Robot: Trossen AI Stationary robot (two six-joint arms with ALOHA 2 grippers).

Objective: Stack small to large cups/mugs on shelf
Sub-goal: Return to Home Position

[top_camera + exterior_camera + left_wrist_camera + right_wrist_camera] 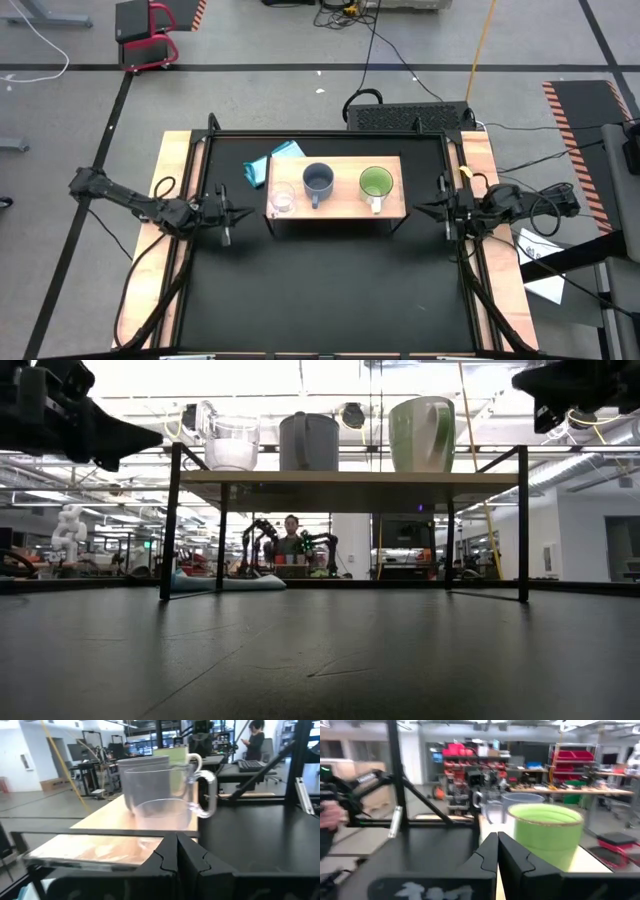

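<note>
Left gripper, fingers pressed together on nothing, hovered near the left end of the shelf. The right gripper, likewise closed and empty, hovered near its right end. On the shelf stood, left to right, the clear glass cup, the grey-blue mug and the green mug (side by side, none nested). The low view cut both grippers off at its upper corners. A blue cloth lay behind the shelf, partly hidden in that view.
</note>
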